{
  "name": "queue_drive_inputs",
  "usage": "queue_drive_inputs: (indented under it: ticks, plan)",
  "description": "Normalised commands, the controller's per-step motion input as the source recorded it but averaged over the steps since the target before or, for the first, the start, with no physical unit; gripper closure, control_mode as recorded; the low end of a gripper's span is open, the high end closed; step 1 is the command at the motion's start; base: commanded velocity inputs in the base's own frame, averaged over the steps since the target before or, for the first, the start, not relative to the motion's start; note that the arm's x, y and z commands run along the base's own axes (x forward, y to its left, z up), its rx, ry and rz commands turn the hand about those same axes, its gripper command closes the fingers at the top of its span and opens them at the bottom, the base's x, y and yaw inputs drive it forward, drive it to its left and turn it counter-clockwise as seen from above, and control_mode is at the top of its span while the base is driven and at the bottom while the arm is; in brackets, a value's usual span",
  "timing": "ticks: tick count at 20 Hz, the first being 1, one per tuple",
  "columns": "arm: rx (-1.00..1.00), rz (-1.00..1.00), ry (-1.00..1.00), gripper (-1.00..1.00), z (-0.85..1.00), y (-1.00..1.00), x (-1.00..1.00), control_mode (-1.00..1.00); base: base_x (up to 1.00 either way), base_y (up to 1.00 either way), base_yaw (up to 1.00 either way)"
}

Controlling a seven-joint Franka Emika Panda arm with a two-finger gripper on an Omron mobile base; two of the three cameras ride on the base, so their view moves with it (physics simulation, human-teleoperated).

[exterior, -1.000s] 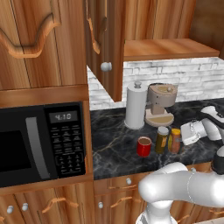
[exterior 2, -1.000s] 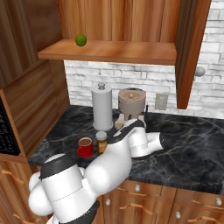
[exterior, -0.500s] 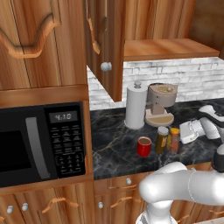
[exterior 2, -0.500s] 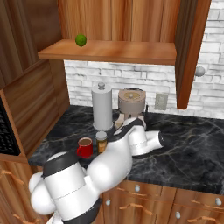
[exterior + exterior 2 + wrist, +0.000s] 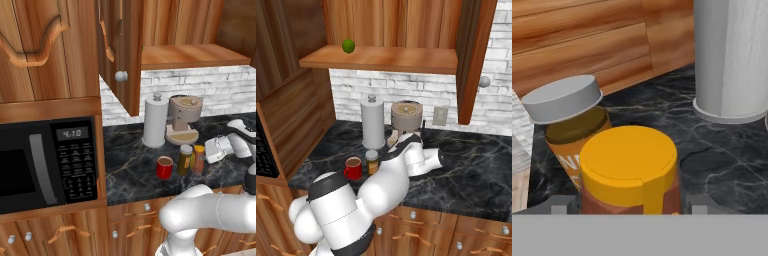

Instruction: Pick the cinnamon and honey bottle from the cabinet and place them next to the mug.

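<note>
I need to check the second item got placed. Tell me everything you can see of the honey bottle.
The honey bottle is small, amber-orange, with a flat yellow cap. It stands upright on the dark marble counter, right beside the cinnamon, which sits between it and the mug. The gripper is at it, fingertips flanking its sides; whether they grip is unclear.
</note>
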Motion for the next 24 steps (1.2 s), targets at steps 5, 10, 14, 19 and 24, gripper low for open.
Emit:
queue_drive_inputs:
  ticks: [5, 10, 14, 19, 24]
  plan:
    - [0.0, 0.0, 0.0, -1.0, 0.0, 0.0, 0.0, -1.0, 0.0, 0.0, 0.0]
    - [0.0, 0.0, 0.0, -1.0, 0.0, 0.0, 0.0, -1.0, 0.0, 0.0, 0.0]
    - [0.0, 0.0, -0.01, -1.0, 0.11, 0.0, 0.0, -1.0, 0.0, 0.0, 0.0]
    - [0.0, 0.0, -0.06, -1.0, 0.51, 0.0, 0.0, -1.0, 0.0, 0.0, 0.0]
    - [0.0, 0.0, -0.09, -1.0, 0.49, 0.01, 0.0, -1.0, 0.0, 0.0, 0.0]
